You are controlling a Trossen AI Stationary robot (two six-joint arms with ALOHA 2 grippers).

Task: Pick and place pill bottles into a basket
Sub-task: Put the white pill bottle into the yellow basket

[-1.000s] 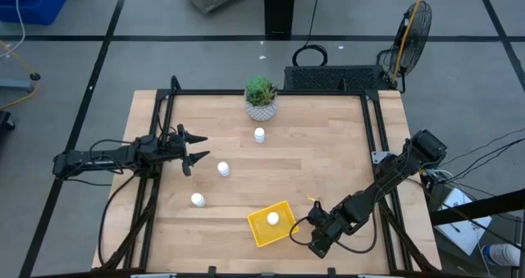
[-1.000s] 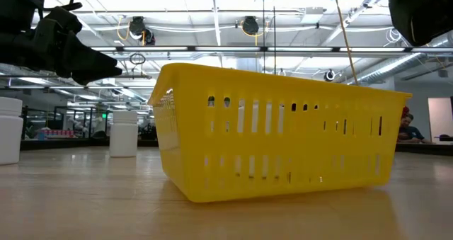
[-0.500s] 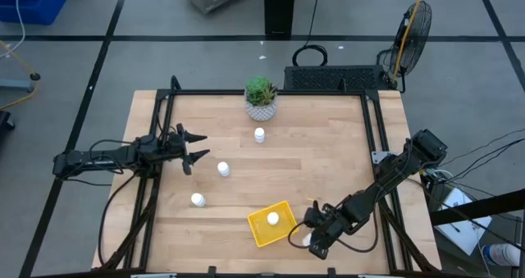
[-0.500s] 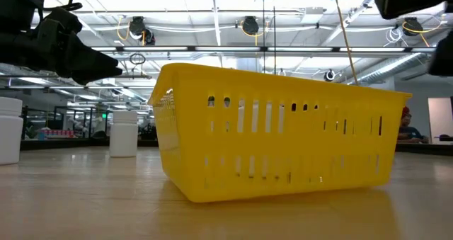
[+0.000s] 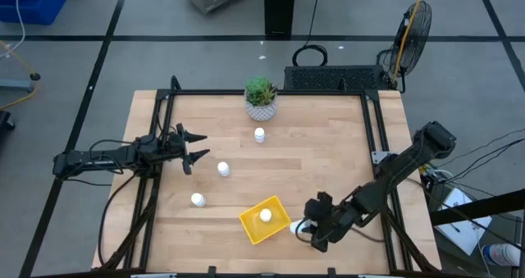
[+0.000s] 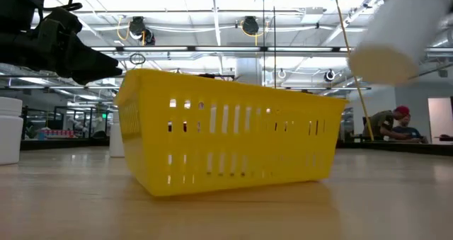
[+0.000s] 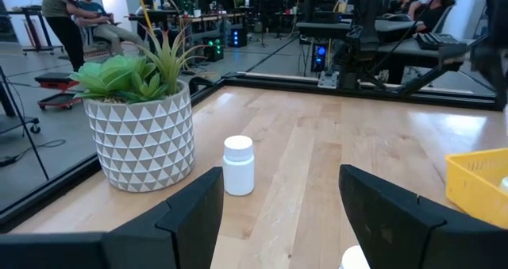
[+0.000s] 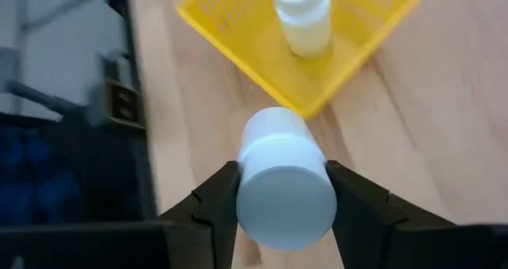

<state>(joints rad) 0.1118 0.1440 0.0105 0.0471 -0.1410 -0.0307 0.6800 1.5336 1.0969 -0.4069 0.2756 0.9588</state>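
Observation:
The yellow basket (image 5: 264, 220) stands near the table's front edge with one white pill bottle (image 5: 265, 216) upright inside it. My right gripper (image 5: 308, 226) is just right of the basket, shut on another pill bottle (image 8: 284, 186); the bottle shows blurred and raised in the low view (image 6: 396, 35). Three bottles stand upright on the table (image 5: 259, 134), (image 5: 222, 169), (image 5: 197, 199). My left gripper (image 5: 195, 147) is open and empty at the table's left, above the wood, and it also shows in its wrist view (image 7: 282, 178). My right gripper pinches the bottle's round side (image 8: 250, 182) between its two fingers (image 8: 210, 201), one on each side. The bottle is lifted clear of the table and tilted, one flat end toward the wrist camera, just right of the basket's rim (image 8: 309, 102).
A white patterned plant pot (image 5: 261, 106) stands at the table's far edge, with the farthest bottle (image 7: 238, 166) just in front of it. Black rails (image 5: 373, 130) run along the table's sides. Bare wood lies in the middle and far right.
My right gripper has gone toward the table's left, up to the basket, with the bottle held above the table. The basket has slid a little toward the table's left edge and turned about.

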